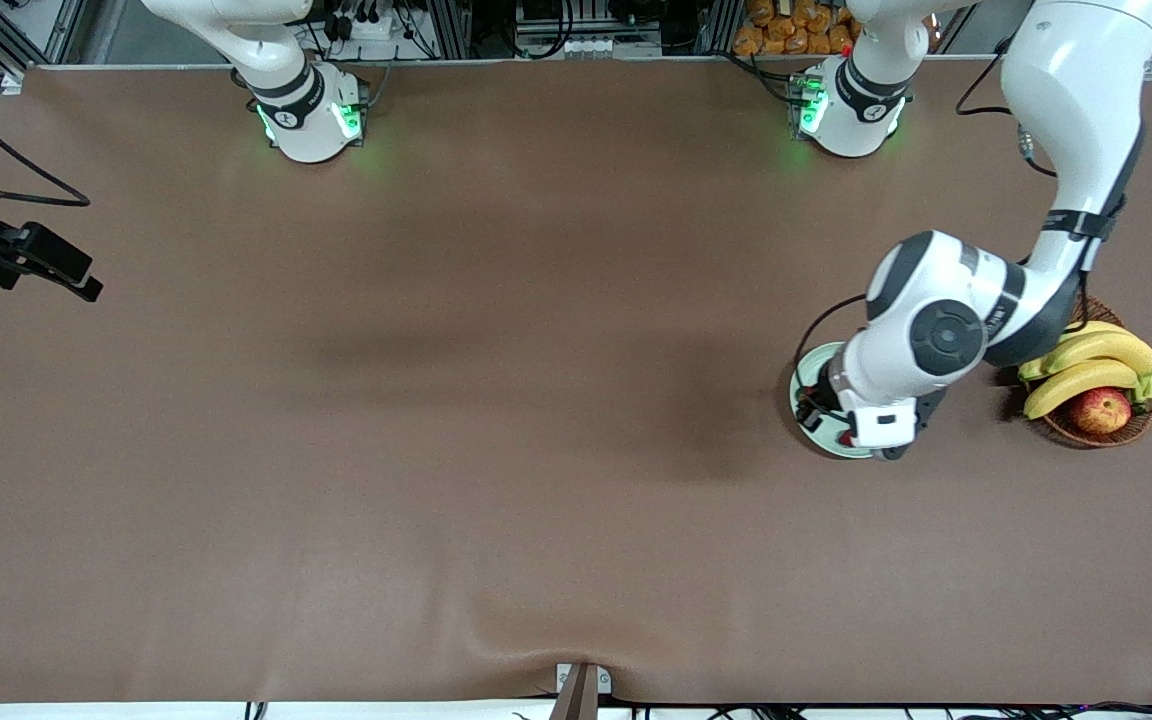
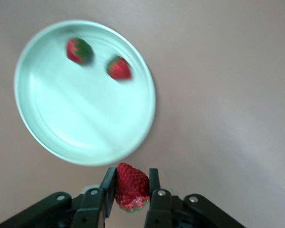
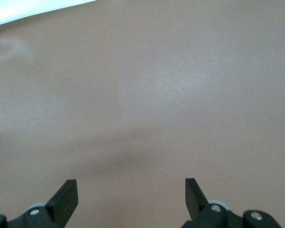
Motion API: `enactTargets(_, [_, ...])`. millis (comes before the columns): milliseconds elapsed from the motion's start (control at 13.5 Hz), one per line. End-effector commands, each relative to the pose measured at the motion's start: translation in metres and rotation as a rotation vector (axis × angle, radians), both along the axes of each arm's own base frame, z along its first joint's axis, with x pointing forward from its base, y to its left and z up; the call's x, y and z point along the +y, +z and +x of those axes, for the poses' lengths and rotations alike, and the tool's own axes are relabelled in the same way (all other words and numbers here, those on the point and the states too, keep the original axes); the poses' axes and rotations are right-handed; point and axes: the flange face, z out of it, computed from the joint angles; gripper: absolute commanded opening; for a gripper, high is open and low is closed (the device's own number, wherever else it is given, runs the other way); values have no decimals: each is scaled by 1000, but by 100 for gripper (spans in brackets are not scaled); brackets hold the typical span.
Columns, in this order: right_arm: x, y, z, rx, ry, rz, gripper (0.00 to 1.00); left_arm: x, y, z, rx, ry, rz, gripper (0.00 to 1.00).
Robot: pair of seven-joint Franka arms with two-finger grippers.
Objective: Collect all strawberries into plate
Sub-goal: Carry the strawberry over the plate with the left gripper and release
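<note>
The pale mint-green plate [image 2: 85, 118] lies on the brown table near the left arm's end, and its rim [image 1: 811, 365] shows beside the left arm's hand [image 1: 881, 420]. Two strawberries rest in it, one [image 2: 79, 50] by the rim and one [image 2: 119, 68] close to it. My left gripper [image 2: 131, 184] is shut on a third strawberry [image 2: 131, 183], held just outside the plate's rim. My right gripper [image 3: 131, 192] is open over bare table with nothing between its fingers. It is in the front view.
A brown wicker basket [image 1: 1136, 428] with bananas [image 1: 1086, 365] and a red-yellow apple [image 1: 1101, 410] stands beside the plate, toward the left arm's end of the table. My right gripper [image 1: 31, 262] juts over the table at the right arm's end.
</note>
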Motion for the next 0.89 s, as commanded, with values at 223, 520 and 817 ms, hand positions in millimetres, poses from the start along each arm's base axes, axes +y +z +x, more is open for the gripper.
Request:
enactTargets(223, [-1, 5, 0, -8, -2, -13, 100, 48, -27, 1, 43, -31, -22, 58])
enactTargets(520, [-4, 5, -1, -2, 0, -13, 100, 50, -2, 0, 43, -30, 2, 100])
enactTargets(817, [-6, 4, -1, 1, -3, -9, 100, 44, 77, 4, -10, -139, 10, 100])
